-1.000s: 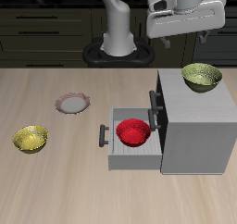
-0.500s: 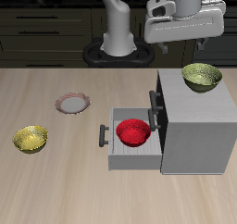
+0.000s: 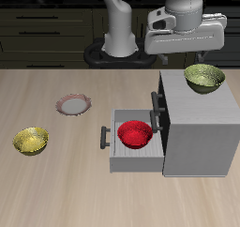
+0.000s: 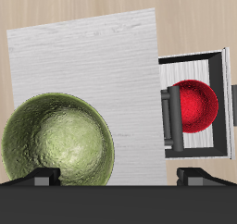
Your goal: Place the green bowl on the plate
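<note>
From my remote seat I see a pale wood-grain bench (image 3: 56,179) running the full width, and behind it a dark wall of cabinet fronts with thin handles. Going left to right in the exterior view: the yellow bowl (image 3: 30,141) sits alone at the left of the bench. Farther back lies the plate (image 3: 74,105), flat on the wood, with nothing on it. Next comes the robot base (image 3: 118,52), a dark round foot at the back of the bench with the light arm rising from it. Then a grey cabinet (image 3: 202,137) with its drawer (image 3: 114,156) pulled out toward the plate side; the red bowl (image 3: 135,133) rests inside the drawer. The green bowl (image 3: 204,77) stands upright on the cabinet's flat top, near its back corner, well apart from the plate.

My pincer (image 3: 186,51) hangs above the back of the cabinet, just beside and higher than the green bowl, holding nothing. In the wrist view I see only two dark finger stubs (image 4: 43,175) set wide apart at the frame's edge, so it reads as open, with the green bowl (image 4: 57,143) on the brushed grey top (image 4: 102,61) and the red bowl (image 4: 195,105) in the drawer beyond the edge
</note>
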Available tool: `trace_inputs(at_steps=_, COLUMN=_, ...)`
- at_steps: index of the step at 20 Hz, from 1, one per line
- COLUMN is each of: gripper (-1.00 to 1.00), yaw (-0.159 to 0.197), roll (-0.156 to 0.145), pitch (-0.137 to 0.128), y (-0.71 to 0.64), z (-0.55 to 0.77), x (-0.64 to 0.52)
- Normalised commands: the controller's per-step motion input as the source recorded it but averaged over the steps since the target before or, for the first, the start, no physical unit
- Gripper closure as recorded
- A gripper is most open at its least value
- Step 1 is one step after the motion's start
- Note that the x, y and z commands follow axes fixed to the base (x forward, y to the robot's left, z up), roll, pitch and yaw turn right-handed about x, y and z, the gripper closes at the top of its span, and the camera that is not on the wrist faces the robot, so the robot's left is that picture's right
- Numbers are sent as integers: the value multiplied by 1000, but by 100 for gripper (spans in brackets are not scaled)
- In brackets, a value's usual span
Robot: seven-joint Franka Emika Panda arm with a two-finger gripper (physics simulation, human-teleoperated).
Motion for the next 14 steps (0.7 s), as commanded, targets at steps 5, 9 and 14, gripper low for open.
trace_inputs(at_steps=5, gripper=-100, yaw=22, roll=-21, pitch=53, y=-51, z=-241, x=-33)
trace_inputs(at_steps=9, gripper=-100, yaw=33, roll=-39, pitch=22, y=-49, z=-250, x=-32)
trace_inputs(at_steps=14, gripper=-100, yaw=20, roll=-8, pitch=29, y=-9, z=-178, x=-22)
